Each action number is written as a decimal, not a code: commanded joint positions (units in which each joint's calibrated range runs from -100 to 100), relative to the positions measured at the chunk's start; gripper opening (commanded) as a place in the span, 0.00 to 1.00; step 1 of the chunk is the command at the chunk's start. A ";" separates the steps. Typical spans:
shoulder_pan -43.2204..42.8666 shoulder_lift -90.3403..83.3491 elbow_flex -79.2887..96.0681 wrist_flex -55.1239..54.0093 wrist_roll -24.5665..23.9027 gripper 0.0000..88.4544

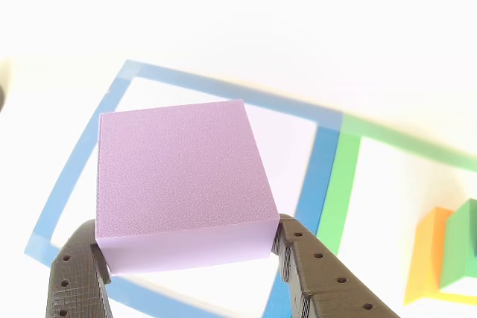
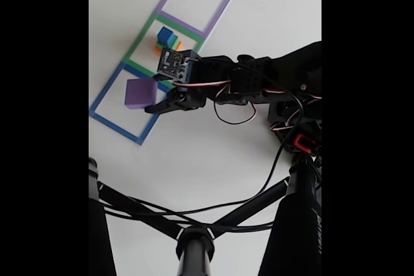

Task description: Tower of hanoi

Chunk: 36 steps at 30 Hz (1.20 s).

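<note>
1. Other view: purple slab (image 1: 179, 176) sits between the two dark gripper (image 1: 190, 247) fingers. The left finger (image 1: 78, 273) presses its lower left corner, the right finger (image 1: 313, 273) its lower right corner. Claw clamped on the slab.
2. Slab shows over the blue outline (image 1: 317, 173), turned at an angle to the frame's sides. Cannot tell from this view whether it rests on the white table (image 1: 298, 20) or is lifted off it.
3. Green outline (image 1: 343, 188) runs just right of the blue one, sharing the border.
4. Far right edge of the other view: orange block (image 1: 426, 255) with a green block (image 1: 463, 247) on it, both partly cut off by the frame.
5. Fixed view: slab (image 2: 140, 93) lies within the blue outline (image 2: 103, 121), the nearest of three squares set in a diagonal row. Gripper (image 2: 153, 100) reaches it from the right; arm (image 2: 246, 85) extends from the right side with white and red wiring looped below it.
6. Middle green outline (image 2: 139, 43) holds a small stack: blue cube (image 2: 165, 35) on top, orange block (image 2: 159, 48) beneath, partly hidden behind the arm's camera board (image 2: 173, 63).
7. Far purple outline (image 2: 194, 1) lies beyond the stack.
8. Black stand legs (image 2: 194, 237) and cables cross the bottom of the fixed view.
</note>
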 commanded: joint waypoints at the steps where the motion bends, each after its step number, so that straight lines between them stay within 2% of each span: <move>1: -1.17 8.03 -0.29 -12.99 0.00 0.17; 6: -1.55 18.20 -1.47 -23.43 0.00 0.17; 13: -1.55 26.44 -2.29 -31.12 0.00 0.17; 36: -1.07 38.14 -8.83 -37.93 0.00 0.20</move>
